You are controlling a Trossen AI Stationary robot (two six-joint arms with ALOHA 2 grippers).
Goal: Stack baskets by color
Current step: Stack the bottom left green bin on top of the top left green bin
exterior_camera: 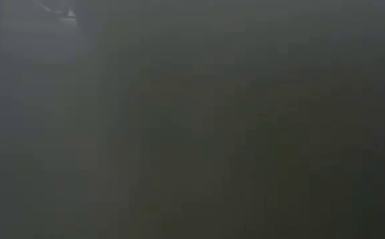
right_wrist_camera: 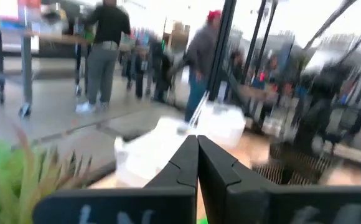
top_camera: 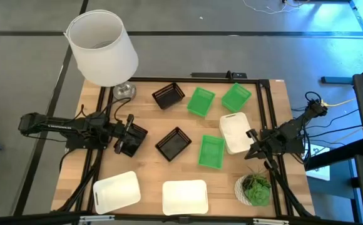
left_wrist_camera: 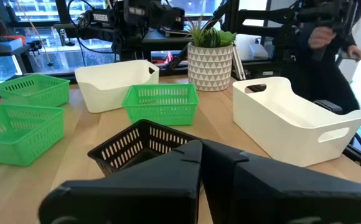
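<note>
Nine baskets rest on their bottoms on the wooden table. Black ones sit at the far middle point(top_camera: 168, 95) and the centre point(top_camera: 173, 143). Green ones are at the far right point(top_camera: 201, 101), point(top_camera: 236, 97) and right of centre point(top_camera: 211, 151). White ones lie at the right point(top_camera: 235, 132) and along the near edge point(top_camera: 116, 190), point(top_camera: 184, 197). My left gripper point(top_camera: 139, 136) hovers shut at the left, pointing level at the centre black basket point(left_wrist_camera: 140, 146). At the right, my right gripper point(top_camera: 251, 141) is shut beside the white basket, its fingertips point(right_wrist_camera: 197, 140) together. The low view is dark.
A lamp with a big white shade stands at the table's far left corner. A small potted plant point(top_camera: 255, 187) sits at the near right corner, close under my right arm. People move about in the room beyond the table point(right_wrist_camera: 106, 43). Bare wood shows at the near left of centre.
</note>
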